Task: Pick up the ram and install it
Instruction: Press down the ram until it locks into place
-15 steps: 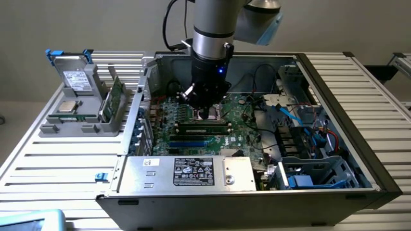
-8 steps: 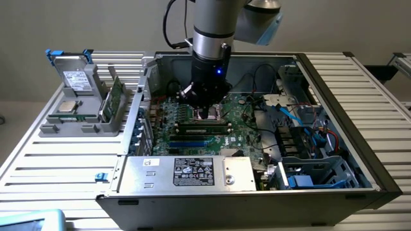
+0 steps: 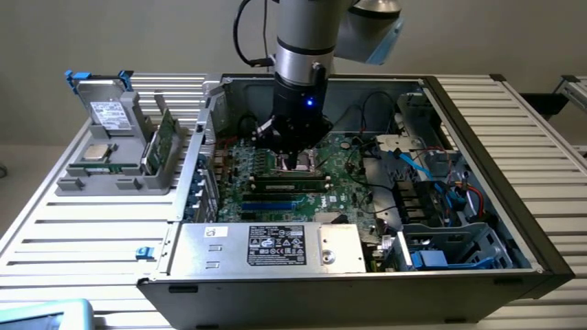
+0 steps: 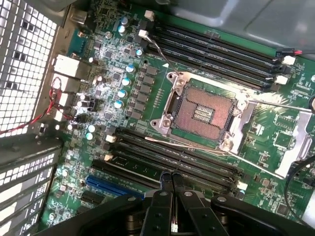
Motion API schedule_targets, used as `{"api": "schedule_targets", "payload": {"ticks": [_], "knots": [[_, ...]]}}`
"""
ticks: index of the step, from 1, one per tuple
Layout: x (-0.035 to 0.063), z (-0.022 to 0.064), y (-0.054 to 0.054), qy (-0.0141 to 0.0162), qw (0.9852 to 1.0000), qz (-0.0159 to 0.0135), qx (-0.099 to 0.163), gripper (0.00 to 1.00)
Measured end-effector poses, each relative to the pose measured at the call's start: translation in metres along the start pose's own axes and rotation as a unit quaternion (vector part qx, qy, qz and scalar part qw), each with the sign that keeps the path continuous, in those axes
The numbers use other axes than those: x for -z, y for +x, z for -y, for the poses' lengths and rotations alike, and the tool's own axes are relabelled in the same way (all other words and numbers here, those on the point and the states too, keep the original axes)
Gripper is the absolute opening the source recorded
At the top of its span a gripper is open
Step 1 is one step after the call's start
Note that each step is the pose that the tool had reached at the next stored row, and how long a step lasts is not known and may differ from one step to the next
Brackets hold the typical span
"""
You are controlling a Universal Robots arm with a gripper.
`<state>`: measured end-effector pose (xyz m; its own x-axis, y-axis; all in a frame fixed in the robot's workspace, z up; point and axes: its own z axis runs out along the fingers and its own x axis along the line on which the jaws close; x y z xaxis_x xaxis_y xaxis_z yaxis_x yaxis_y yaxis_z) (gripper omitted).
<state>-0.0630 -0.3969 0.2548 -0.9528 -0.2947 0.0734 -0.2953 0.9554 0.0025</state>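
The ram already sits in a slot on the motherboard, just below the empty processor socket. The gripper hovers right over it, fingers pressed together, so I'd guess this is the seating step: a straight push down.

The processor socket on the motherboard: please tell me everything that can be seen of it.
The processor socket is square, a coppery field of contacts with a dark centre, framed in silvery metal. Empty and uncovered, it lies flat on the green motherboard between two banks of dark memory slots. Thin wire levers run beside it.
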Motion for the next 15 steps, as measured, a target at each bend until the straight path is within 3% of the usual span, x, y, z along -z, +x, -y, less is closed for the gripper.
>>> {"api": "schedule_targets", "payload": {"ticks": [4,9,13,15], "knots": [[0.0,0.0,0.0,-0.0009,0.9997,0.0005,-0.023,0.11],[0.0,0.0,0.0,0.0001,0.9989,0.0029,-0.048,0.11],[0.0,0.0,0.0,0.0027,0.9979,0.0054,-0.065,0.11],[0.0001,0.0,0.0,0.0064,0.9974,0.0072,-0.072,0.11]]}}
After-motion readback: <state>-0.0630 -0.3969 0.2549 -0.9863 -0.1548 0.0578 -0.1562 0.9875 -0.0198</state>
